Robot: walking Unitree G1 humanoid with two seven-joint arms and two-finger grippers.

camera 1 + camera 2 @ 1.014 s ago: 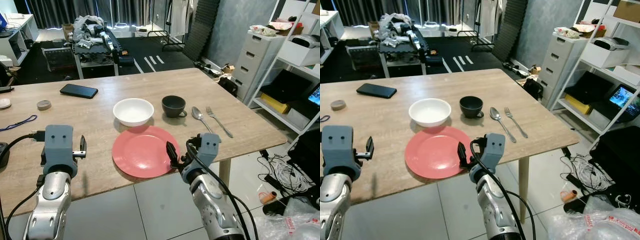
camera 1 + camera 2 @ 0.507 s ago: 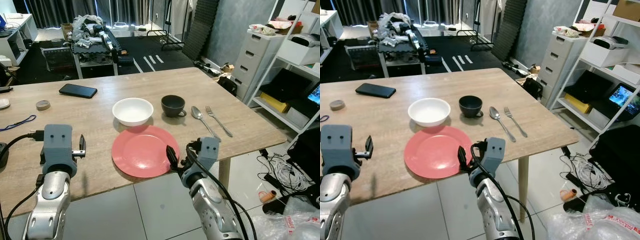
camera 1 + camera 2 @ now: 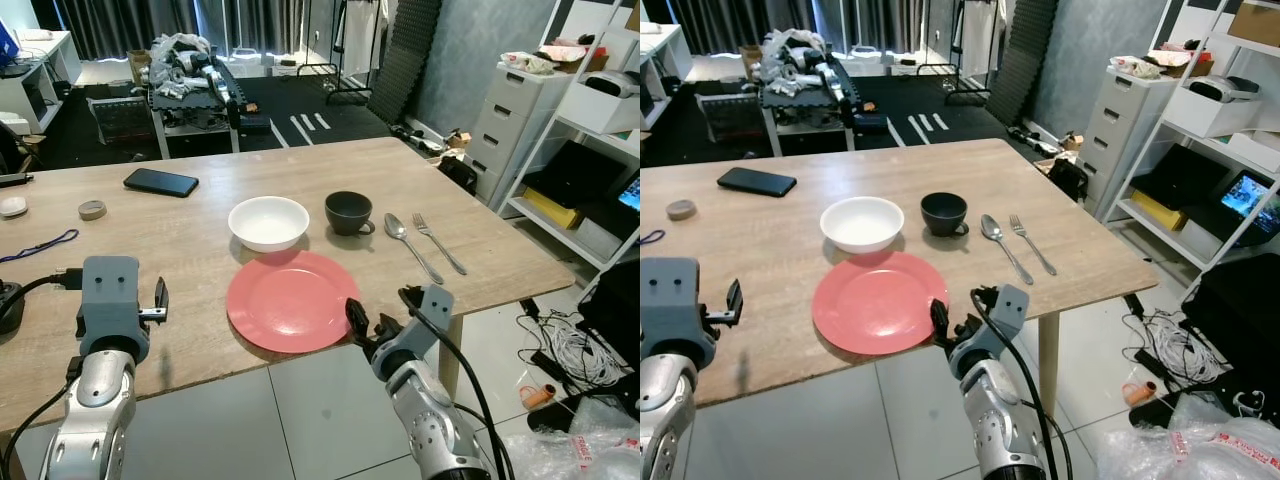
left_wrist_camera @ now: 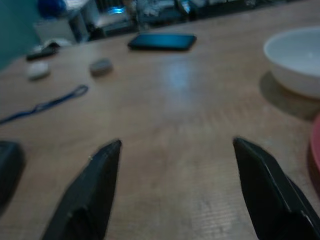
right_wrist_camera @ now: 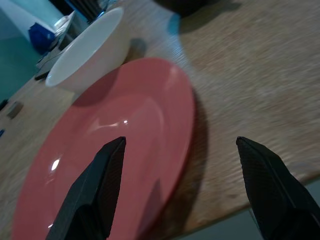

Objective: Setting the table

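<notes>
A pink plate [image 3: 292, 300] lies near the front edge of the wooden table [image 3: 300, 180]. Behind it stand a white bowl [image 3: 268, 222] and a dark cup [image 3: 349, 212]. To the right of the cup lie a spoon [image 3: 410, 243] and a fork [image 3: 439, 243]. My right gripper [image 3: 360, 328] is open, low at the table's front edge, just off the plate's near right rim [image 5: 185, 130]. My left gripper [image 3: 159, 300] is open above the table's front left, holding nothing; its wrist view looks across the wood toward the bowl [image 4: 295, 67].
A black phone [image 3: 161, 182], a roll of tape [image 3: 91, 209] and a blue cord [image 3: 38, 245] lie on the table's left part. White drawers [image 3: 525, 120] and shelving [image 3: 600, 150] stand to the right. Cables [image 3: 560, 345] lie on the tiled floor.
My right gripper has dropped slightly lower and shifted a little to the right, still by the plate's right rim. The left arm has sunk slightly. The camera has shifted a little.
</notes>
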